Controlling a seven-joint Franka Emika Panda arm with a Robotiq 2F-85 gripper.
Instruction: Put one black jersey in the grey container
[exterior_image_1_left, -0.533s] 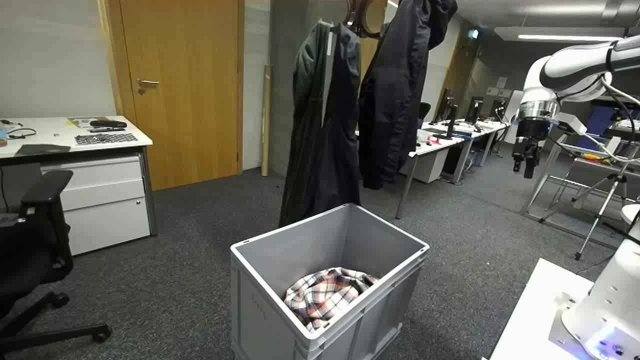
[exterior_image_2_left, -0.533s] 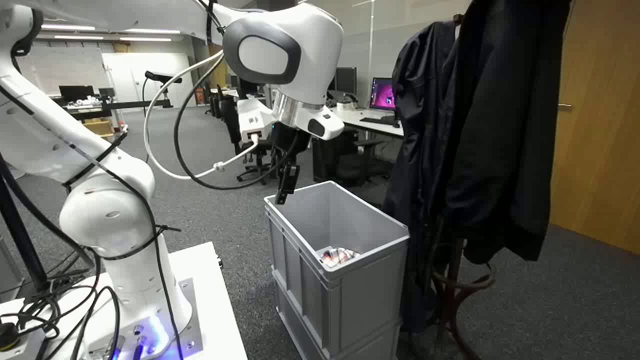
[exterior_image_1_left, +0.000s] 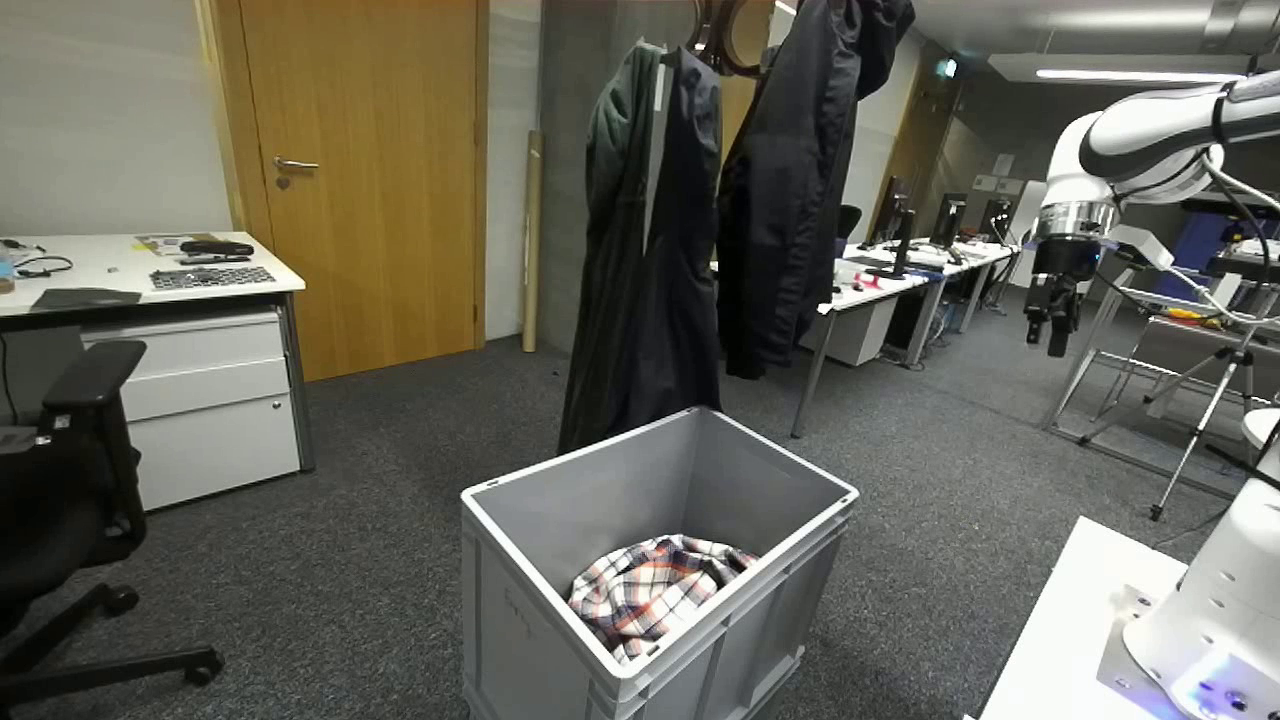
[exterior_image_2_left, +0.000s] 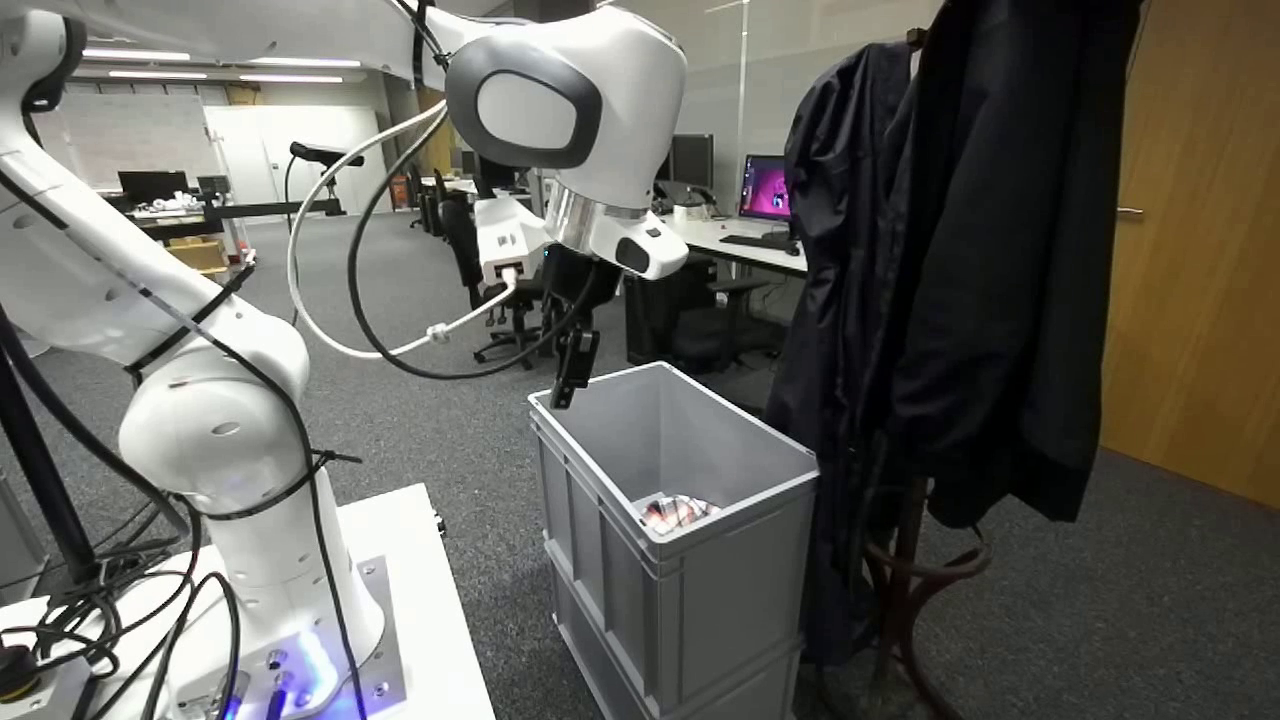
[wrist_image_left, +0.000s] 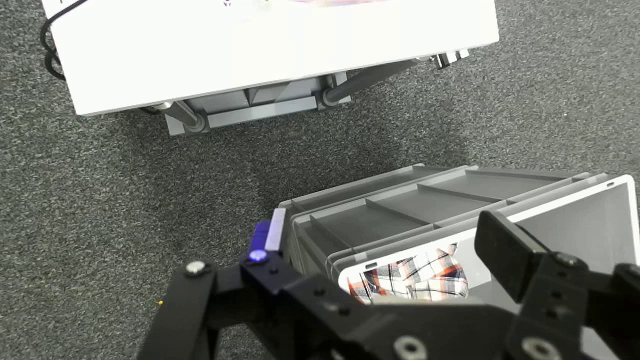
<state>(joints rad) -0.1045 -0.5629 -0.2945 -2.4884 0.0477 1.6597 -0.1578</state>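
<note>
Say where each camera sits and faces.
An exterior view: higher than the grey crate, facing it and wooden door; base, arm, gripper at right.
An exterior view: near the arm, facing crate and coat stand; same parts, left to centre.
Wrist view: on the wrist, facing down at carpet, crate; fingers show.
Both exterior views share crate, plaid cloth, coat stand.

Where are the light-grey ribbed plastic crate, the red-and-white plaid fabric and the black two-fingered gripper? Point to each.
Light-grey ribbed plastic crate (exterior_image_2_left: 735, 580), an exterior view: outer wall.
Red-and-white plaid fabric (exterior_image_1_left: 652, 590), an exterior view: upper surface.
Black two-fingered gripper (wrist_image_left: 380, 227), wrist view: midway between fingertips.
</note>
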